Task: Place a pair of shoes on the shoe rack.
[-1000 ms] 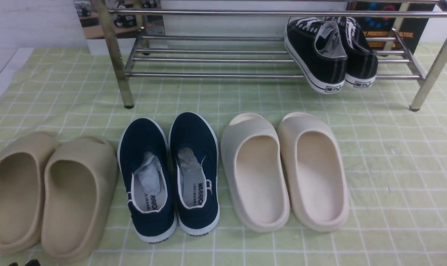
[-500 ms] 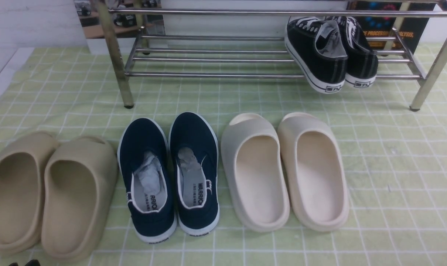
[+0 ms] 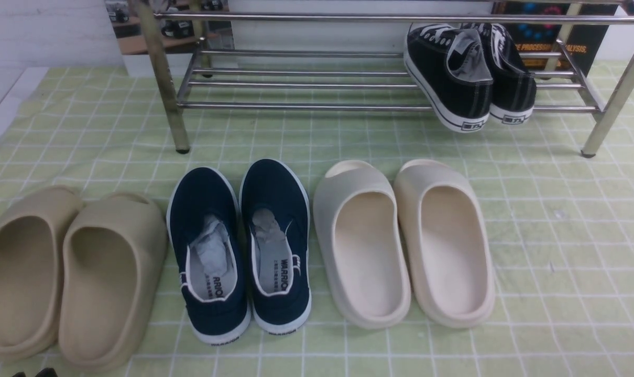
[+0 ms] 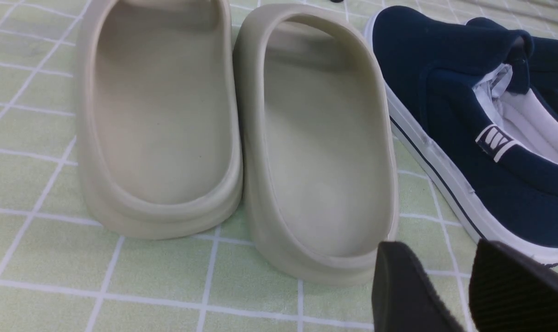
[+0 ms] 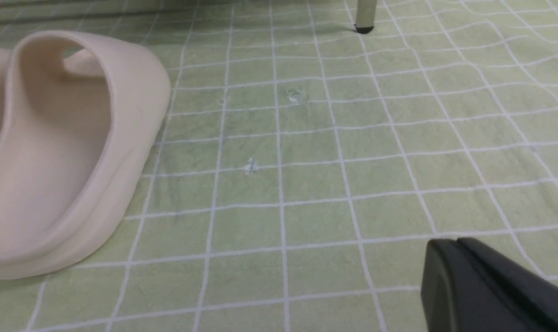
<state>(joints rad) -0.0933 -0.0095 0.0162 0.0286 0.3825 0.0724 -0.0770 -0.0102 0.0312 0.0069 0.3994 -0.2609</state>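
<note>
Green checked cloth (image 3: 558, 220) with white grid lines is covering the floor, wrinkling a bit. White wall (image 3: 39, 31) is running along the back. A dark poster (image 3: 584, 47) with orange text is leaning against it, a photo print (image 3: 139, 31) sitting further along. Even, soft light.
</note>
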